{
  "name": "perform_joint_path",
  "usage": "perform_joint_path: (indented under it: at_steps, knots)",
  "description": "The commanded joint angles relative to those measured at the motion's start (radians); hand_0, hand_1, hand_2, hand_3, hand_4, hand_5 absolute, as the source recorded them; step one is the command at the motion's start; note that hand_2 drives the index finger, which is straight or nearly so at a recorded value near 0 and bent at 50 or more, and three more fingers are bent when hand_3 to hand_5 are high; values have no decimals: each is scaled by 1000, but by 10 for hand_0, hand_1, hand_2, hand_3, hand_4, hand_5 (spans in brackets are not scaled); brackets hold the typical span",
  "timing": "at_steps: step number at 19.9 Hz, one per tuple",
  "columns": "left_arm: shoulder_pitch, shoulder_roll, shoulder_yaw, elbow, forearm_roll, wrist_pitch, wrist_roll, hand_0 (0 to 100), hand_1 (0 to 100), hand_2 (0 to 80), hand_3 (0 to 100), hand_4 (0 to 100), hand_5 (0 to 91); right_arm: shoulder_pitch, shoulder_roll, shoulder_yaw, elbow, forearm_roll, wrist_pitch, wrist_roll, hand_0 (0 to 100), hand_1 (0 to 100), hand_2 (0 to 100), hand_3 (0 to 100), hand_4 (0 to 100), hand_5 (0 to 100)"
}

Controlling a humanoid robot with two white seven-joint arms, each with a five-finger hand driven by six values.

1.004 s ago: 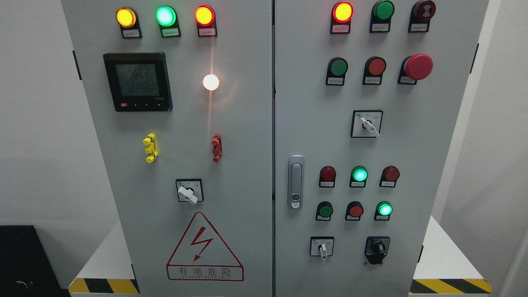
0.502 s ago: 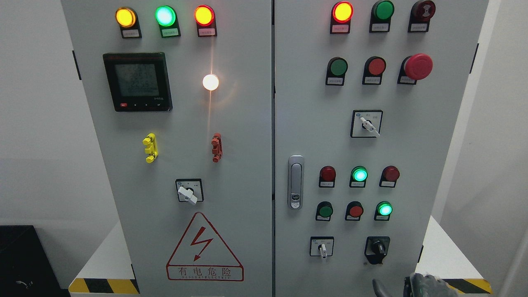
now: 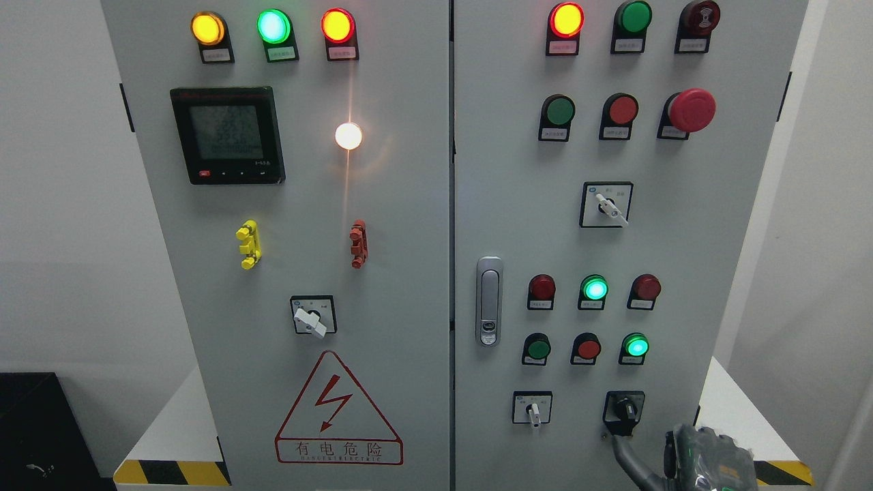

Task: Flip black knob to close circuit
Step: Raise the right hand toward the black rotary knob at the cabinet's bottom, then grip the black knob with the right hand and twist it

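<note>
Black knob [image 3: 625,408]: sitting at the lower right of the right cabinet door [image 3: 518,170], at about 5 o'clock from the silver door handle [image 3: 488,300]; its grip bar is running nearly upright, the long axis pointing roughly from 12 to 6 o'clock.
Right hand [image 3: 682,460]: showing at the bottom edge, at about 5 o'clock from the knob; one dark finger [image 3: 626,458] is reaching up toward 11 o'clock, its tip lying just under the knob's black housing. Whether it is touching cannot be told. The fingers are lying apart, clasping nothing.
Change: half a second ago only the top of this hand was peeking in at the bottom edge; it is now standing higher and nearer the knob. The knob's bar is looking unchanged.
Left arm: out of sight.
Count: one black knob; three white-handled selector switches, one on the left door [image 3: 310,320] and two on the right; one red mushroom button [image 3: 691,110].
Lamps: three are glowing along the left door's top, with one white lamp [image 3: 348,136] below them.
</note>
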Motion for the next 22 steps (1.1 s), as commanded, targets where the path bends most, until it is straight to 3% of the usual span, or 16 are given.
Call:
perform_joint_path:
  at_steps: [1, 22]
  knots:
    - [21, 0, 0, -23, 0, -1, 0, 120, 556, 0, 0, 0, 0, -27, 20, 17, 37, 6, 8, -1, 0, 0, 914, 1000, 947, 1000]
    - [21, 0, 0, -23, 0, -1, 0, 120, 556, 0, 0, 0, 0, -41, 24, -37, 43, 34, 37, 25, 0, 0, 910, 1000, 946, 1000]
